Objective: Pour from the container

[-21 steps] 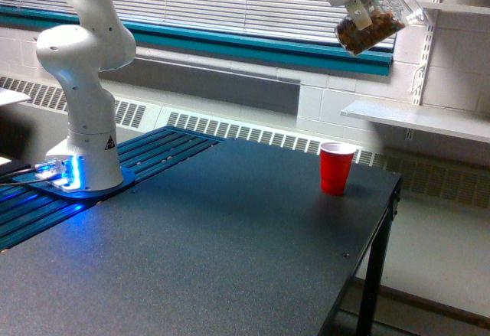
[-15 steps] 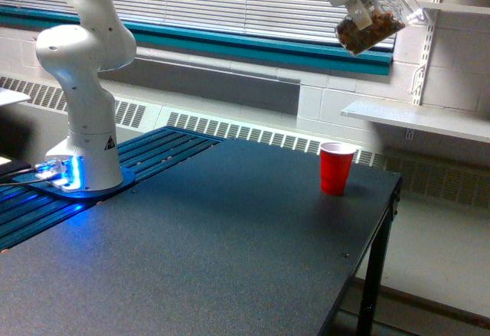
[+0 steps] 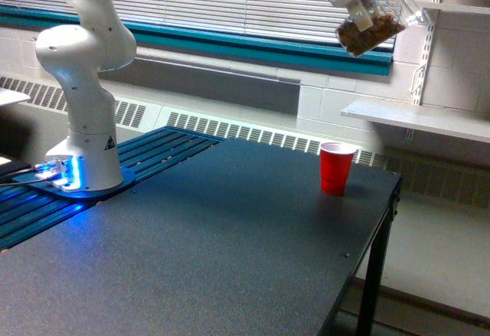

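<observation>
Bench [image 3: 191,252] dark and bare apart from the red plastic cup [image 3: 336,168], upright near the far corner at the exterior view's right. Arm base [image 3: 83,114] fixed at the exterior view's left, blue light at its foot. No shift in either over the last fraction of a second.

End effector [image 3: 358,16] at top of view, clamped on the clear container [image 3: 377,16]; grip on the lower half, fingers partly hidden against the plastic. Container held high above the bench, well above the red cup and somewhat toward the exterior view's right of it. Tilted, mouth up and to the exterior view's right, base down-left. Brown granular contents [image 3: 369,34] heaped in the lower part, nowhere near the rim.

Change versus 0.7 s ago: slight only. Container sits a touch lower in view, tilt about the same, contents settled the same way. No grains in the air, none on the bench.

Read for the task: probably a lift or carry stage, pour not yet begun. Mouth faces away from the cup, so likely needs lowering, closer alignment over the cup and a tip the other way or further round before anything comes out. From this height, risk of scatter past the small cup opening.
</observation>
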